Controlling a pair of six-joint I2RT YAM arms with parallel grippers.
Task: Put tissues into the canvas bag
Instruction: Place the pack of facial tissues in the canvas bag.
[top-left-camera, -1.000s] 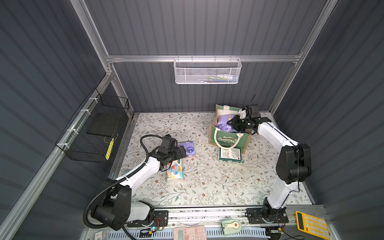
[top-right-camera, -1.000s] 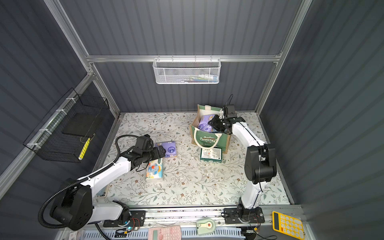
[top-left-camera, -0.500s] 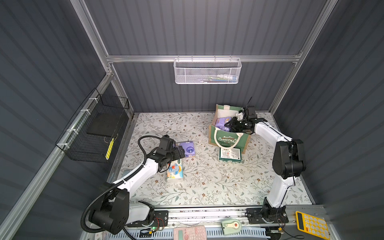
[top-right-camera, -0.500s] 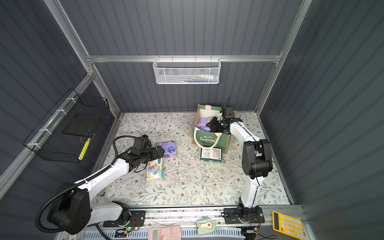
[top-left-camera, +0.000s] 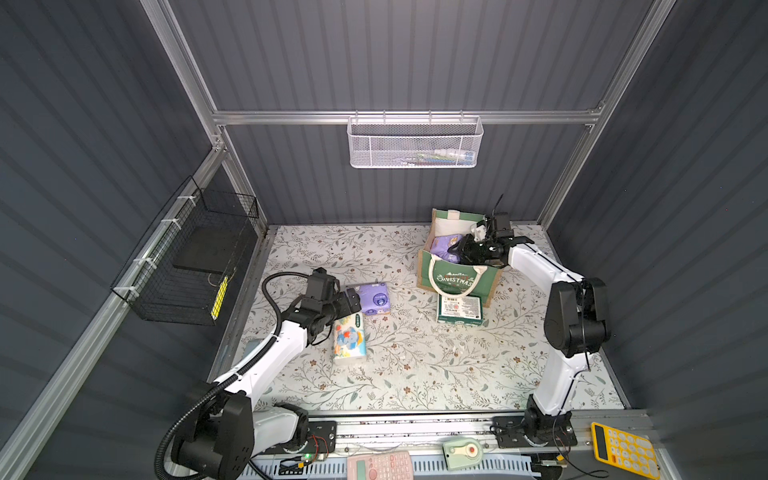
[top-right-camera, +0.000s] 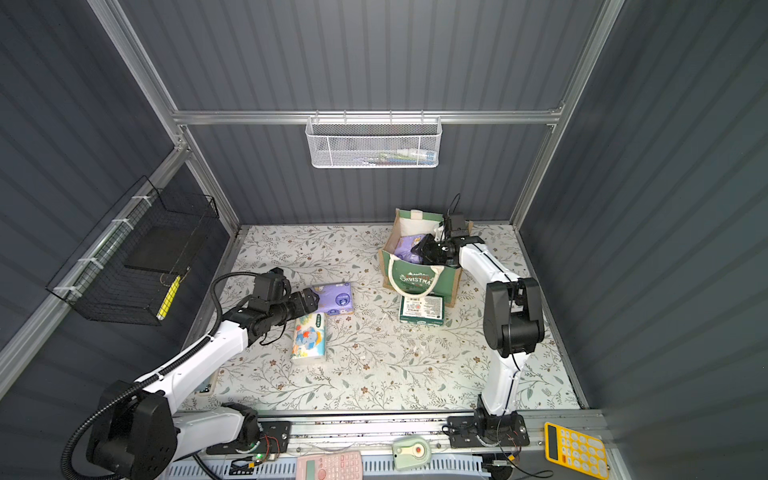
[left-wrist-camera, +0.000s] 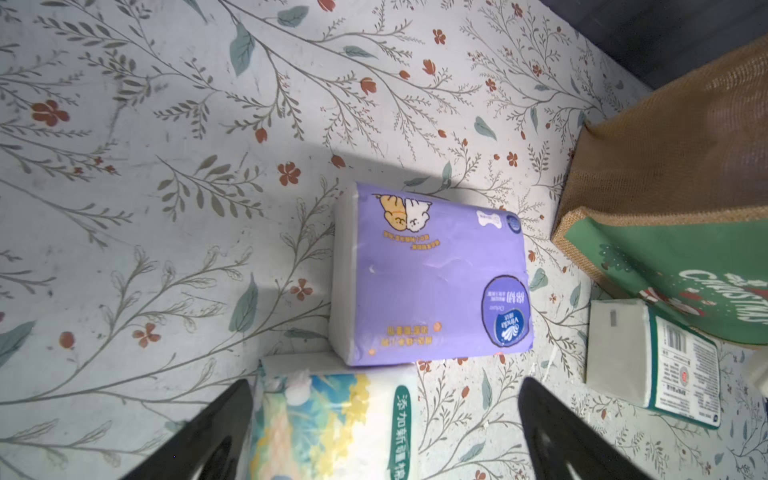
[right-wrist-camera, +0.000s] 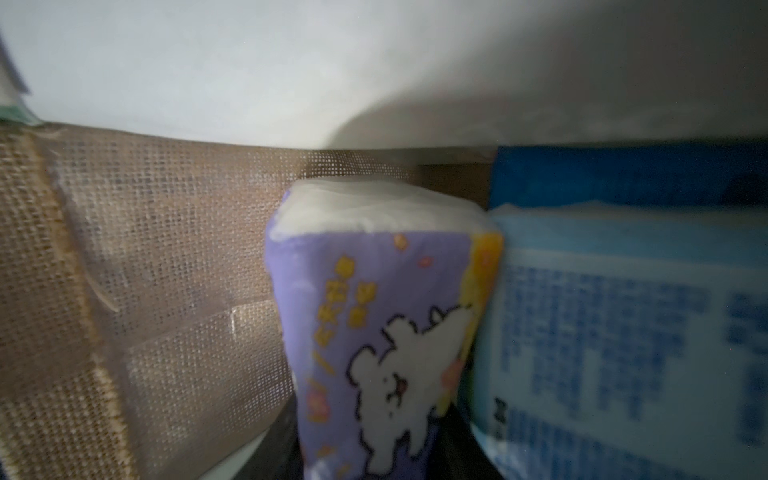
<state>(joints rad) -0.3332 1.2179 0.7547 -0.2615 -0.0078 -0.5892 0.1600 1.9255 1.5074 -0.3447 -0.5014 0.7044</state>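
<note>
This is looking like a robotics lab test cell: dark ribbed wall panels (top-left-camera: 395, 54) are boxing in the surface (top-left-camera: 415, 374), aluminium framing (top-left-camera: 291, 117) is running along the edges, a left arm (top-left-camera: 274, 357) and a right arm (top-left-camera: 559, 374) are standing bolted to a metal rail (top-left-camera: 415, 426), and a white wire basket (top-left-camera: 414, 145) is hanging on the back wall.

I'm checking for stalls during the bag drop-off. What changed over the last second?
The right arm's elbow swung in toward the canvas bag; the right pincer stayed inside it at the bagged purple pack, release not visible. The open left pincer drew back slightly from the loose purple pack. The bag and all loose packs stayed put.
</note>
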